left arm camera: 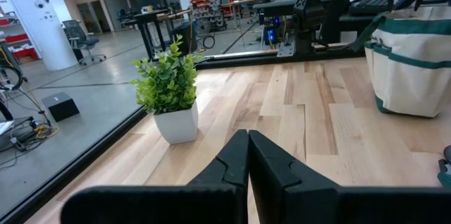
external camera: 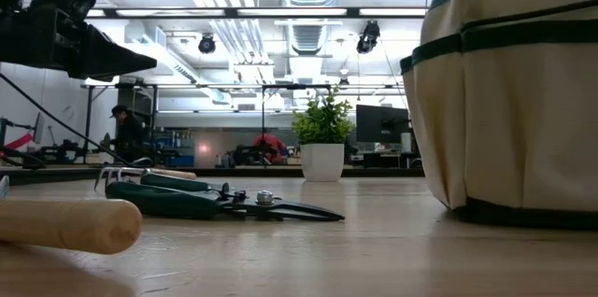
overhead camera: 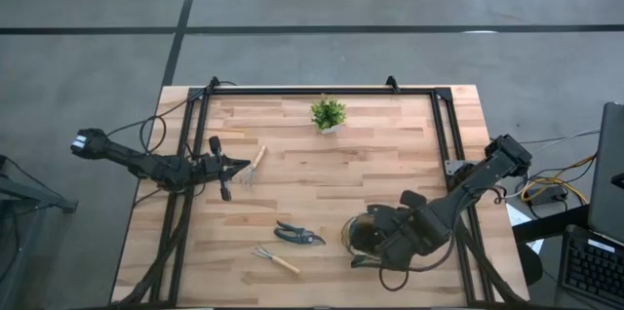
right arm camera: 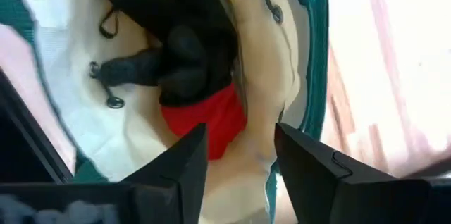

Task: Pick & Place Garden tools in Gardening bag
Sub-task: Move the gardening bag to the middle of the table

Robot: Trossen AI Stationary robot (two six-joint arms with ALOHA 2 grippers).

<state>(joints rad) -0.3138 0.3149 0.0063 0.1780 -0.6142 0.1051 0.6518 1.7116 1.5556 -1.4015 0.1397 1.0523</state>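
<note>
The right hand [right arm camera: 239, 157] hangs over the mouth of the bag [overhead camera: 363, 235] at the near right of the counter [overhead camera: 390, 154], fingers apart and holding nothing. Below it the glove [right arm camera: 190, 69] (black with a red patch) lies inside the bag. The left hand [overhead camera: 237, 164] sits at the left side of the counter with its fingers pressed together and empty, its tips just beside a wooden-handled rake [overhead camera: 253, 166].

Still out on the counter are that rake, a pair of shears [overhead camera: 297, 235] and a second rake [overhead camera: 277, 262], both lying near the front edge, left of the bag. A small potted plant [overhead camera: 329, 114] stands at the far side, well apart from everything.

The risks, as I judge them: the right hand could catch the soft rim or a loop handle as it lifts and drag or tip the bag. The left hand, shut as it is, would push the rake aside rather than take it unless it opens first.
</note>
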